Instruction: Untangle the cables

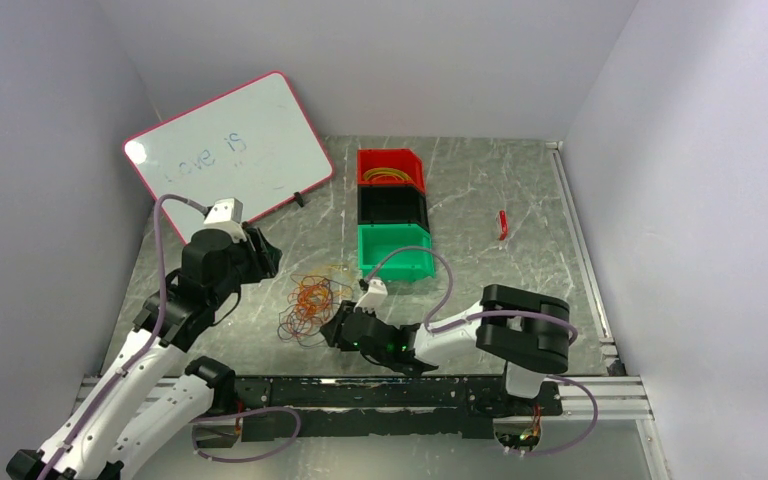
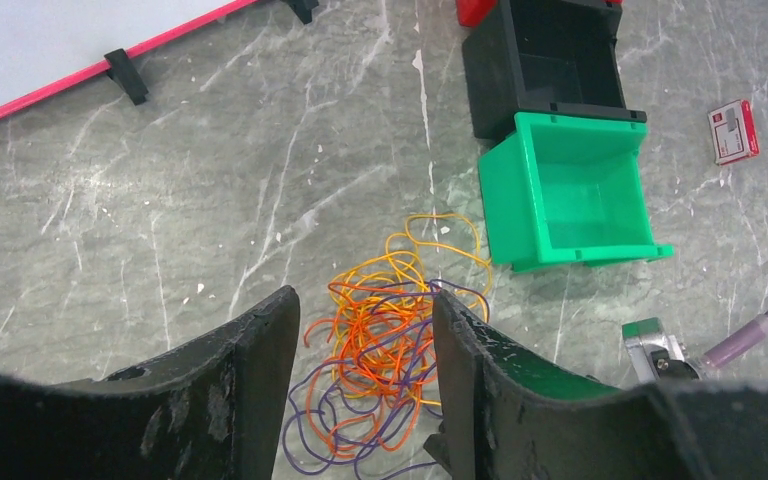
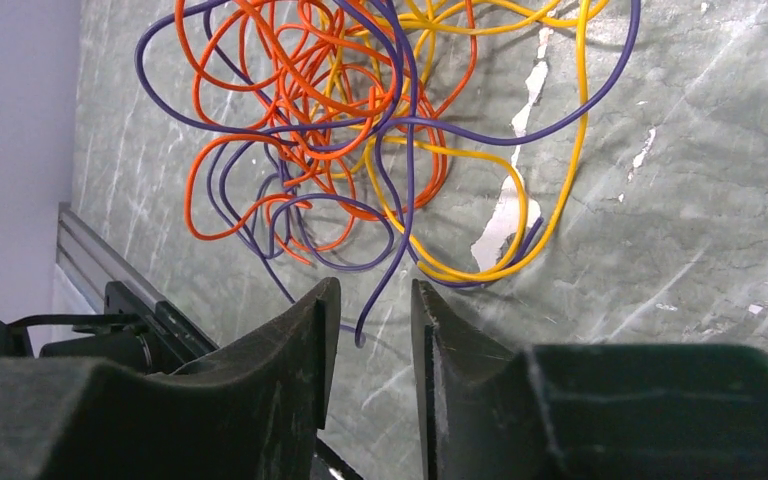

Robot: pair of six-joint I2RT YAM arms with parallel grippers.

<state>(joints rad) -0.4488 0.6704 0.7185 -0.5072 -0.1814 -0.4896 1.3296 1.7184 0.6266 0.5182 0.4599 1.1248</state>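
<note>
The cables (image 1: 310,300) lie as a loose tangle of thin orange, yellow and purple loops on the marble table, left of the green bin. In the left wrist view the cables (image 2: 390,340) show between and below my left gripper (image 2: 360,300), which hangs above them, open, with nothing held. My left gripper (image 1: 265,255) sits at the tangle's upper left. My right gripper (image 1: 335,328) lies low at the tangle's near right edge. In the right wrist view the cables (image 3: 360,130) lie just ahead. A purple cable end (image 3: 360,335) lies loose in the narrow gap of my right gripper (image 3: 372,290).
A green bin (image 1: 396,252), a black bin (image 1: 392,207) and a red bin (image 1: 391,168) holding yellow and orange loops stand in a row behind the tangle. A whiteboard (image 1: 230,140) leans at the back left. A small red item (image 1: 502,224) lies to the right.
</note>
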